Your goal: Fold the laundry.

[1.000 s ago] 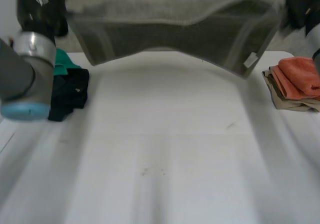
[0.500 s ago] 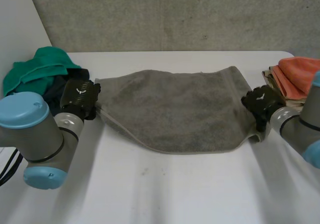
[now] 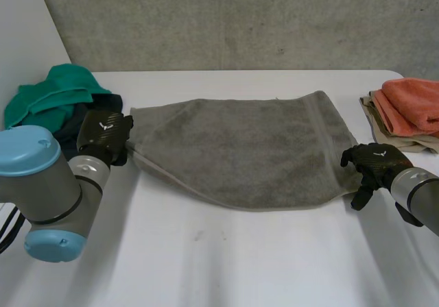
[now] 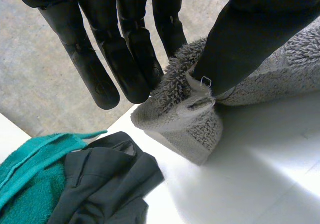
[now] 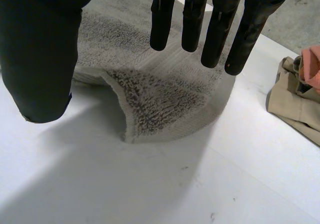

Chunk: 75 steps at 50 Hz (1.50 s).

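White tabletop (image 3: 226, 266), concrete wall behind. A grey towel (image 3: 240, 149) is spread flat across the middle, long side running from hand to hand, presumably laid out so that a first fold can be made. A green cloth (image 3: 55, 94) and a dark garment (image 4: 105, 179) are heaped at the left edge, likely waiting their turn. An orange cloth (image 3: 411, 101) is stacked on a beige cloth (image 3: 394, 134) at the right, apparently done. The towel's left corner is pinched by the left hand (image 3: 104, 134) between thumb and fingers (image 4: 125, 59), bunched and held just off the surface. The right hand (image 3: 376, 164) is held over the right corner, fingers (image 5: 192, 19) straight, spread and clear of the cloth, which lies curled over beneath them.
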Each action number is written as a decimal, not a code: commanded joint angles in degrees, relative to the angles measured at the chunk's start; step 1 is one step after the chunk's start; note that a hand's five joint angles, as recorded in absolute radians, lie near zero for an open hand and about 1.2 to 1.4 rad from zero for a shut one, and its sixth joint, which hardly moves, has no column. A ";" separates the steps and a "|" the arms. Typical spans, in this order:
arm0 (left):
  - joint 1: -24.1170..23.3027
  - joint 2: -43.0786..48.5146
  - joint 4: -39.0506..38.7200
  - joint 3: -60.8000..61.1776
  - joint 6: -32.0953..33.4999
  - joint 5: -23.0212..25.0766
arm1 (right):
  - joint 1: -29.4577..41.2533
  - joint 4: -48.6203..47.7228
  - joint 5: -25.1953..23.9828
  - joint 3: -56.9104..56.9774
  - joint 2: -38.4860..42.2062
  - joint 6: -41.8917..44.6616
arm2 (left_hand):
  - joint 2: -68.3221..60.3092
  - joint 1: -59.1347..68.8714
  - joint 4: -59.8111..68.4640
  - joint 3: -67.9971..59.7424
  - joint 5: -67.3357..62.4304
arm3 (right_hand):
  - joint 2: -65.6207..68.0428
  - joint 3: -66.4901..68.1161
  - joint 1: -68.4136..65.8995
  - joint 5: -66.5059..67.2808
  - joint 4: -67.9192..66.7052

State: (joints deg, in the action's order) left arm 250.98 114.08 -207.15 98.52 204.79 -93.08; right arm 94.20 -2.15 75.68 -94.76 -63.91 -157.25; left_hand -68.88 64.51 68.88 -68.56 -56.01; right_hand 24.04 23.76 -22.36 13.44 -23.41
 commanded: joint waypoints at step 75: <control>-3.04 25.59 8.69 -35.77 9.93 -6.94 | 8.01 -6.89 20.65 33.42 23.49 30.08 | 58.88 -54.51 -58.88 58.56 56.01 | -14.04 -13.76 12.36 -13.44 13.41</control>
State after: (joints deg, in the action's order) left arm 248.68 140.43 -196.81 62.90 214.81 -99.75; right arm 100.75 -6.45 94.17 -60.83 -39.51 -126.08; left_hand -26.62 18.33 24.96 -24.79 -15.32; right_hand 26.58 27.34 -23.07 18.81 -27.69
